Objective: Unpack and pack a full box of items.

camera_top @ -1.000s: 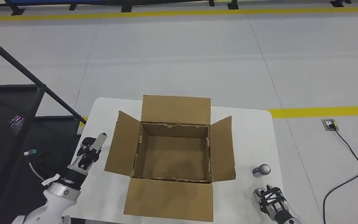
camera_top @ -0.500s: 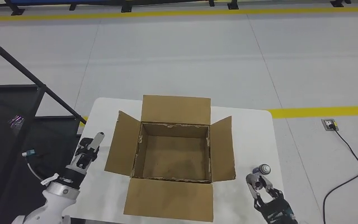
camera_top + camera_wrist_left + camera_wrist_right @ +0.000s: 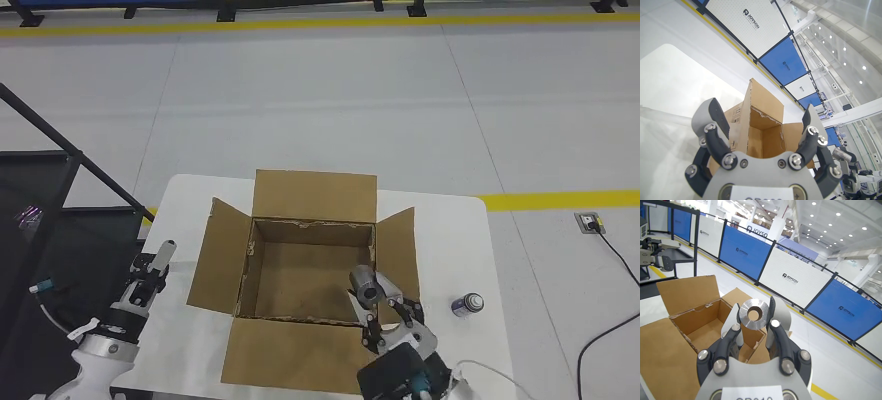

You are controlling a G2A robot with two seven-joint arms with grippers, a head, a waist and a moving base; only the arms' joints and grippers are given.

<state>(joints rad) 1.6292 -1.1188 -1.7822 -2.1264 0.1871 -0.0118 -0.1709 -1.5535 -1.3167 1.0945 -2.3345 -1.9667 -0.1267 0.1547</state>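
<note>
Fingers (image 3: 780, 313) of the right gripper (image 3: 754, 311) are closed on a metal cylinder (image 3: 753, 317), which is clamped between the two pads with its flat, holed end turned toward the wrist camera. In the top view the cylinder is held above the near right corner of the open cardboard box (image 3: 300, 275), at the inner edge of the right-hand flap. Below and ahead of these fingers the box is seen with all four flaps folded outward and its bare floor exposed. To the outer side of the same fingers, past the right flap, a small can (image 3: 466, 304) is seen on the white table (image 3: 200, 195), well apart from the gripper. Fingers (image 3: 717, 115) of the left gripper (image 3: 762, 111) are spread wide with nothing between them. They are held over the table just outside the box's left flap, pointing toward it but not touching it.
</note>
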